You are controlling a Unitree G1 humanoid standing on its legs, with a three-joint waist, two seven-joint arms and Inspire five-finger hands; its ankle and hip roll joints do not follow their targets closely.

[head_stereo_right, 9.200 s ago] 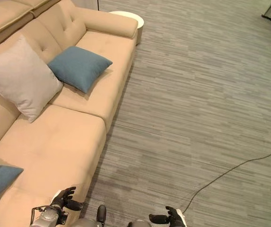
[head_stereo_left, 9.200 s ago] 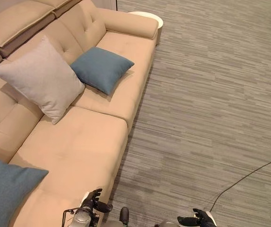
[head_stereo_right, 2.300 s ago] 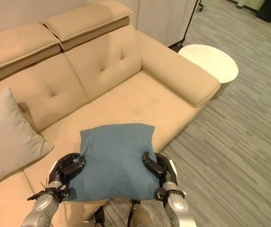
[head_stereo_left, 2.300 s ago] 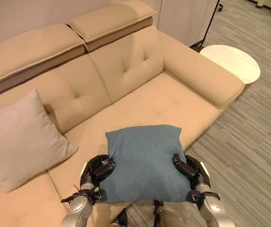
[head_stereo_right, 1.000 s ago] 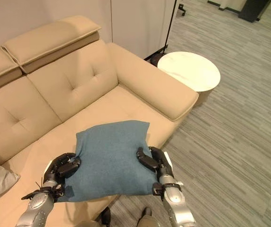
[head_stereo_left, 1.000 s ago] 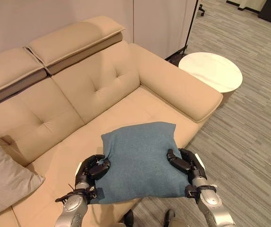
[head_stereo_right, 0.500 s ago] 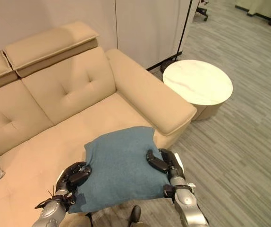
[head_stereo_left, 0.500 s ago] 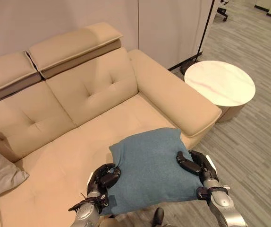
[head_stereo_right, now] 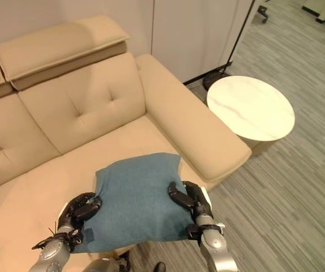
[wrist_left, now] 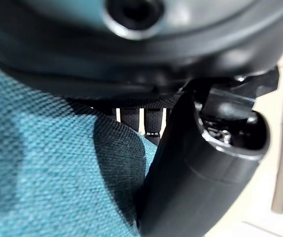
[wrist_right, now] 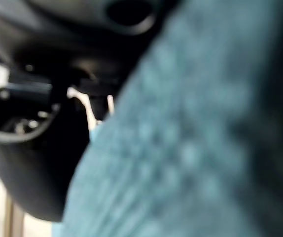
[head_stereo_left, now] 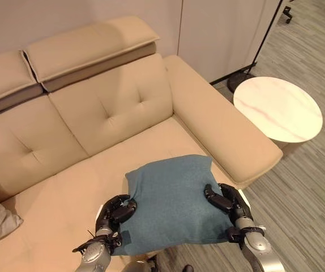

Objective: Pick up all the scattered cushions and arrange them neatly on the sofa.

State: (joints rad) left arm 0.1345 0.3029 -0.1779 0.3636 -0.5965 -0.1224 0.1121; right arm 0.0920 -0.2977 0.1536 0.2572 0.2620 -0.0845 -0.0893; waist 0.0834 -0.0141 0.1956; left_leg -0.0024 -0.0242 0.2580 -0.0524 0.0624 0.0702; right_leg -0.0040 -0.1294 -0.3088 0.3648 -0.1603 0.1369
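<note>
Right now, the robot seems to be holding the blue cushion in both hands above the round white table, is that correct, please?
Not quite: the blue cushion, held by the left hand and right hand, is above the sofa seat, as the left eye view shows. The round white table stands apart, beyond the armrest.

Head views are evenly and softly lit from overhead; shadows under the blue cushion (head_stereo_left: 171, 198) on the sofa (head_stereo_left: 111, 107) are faint; strong glare on the round side table (head_stereo_left: 277, 109); the left wrist view is bright and mostly sharp, the right one heavily blurred.
</note>
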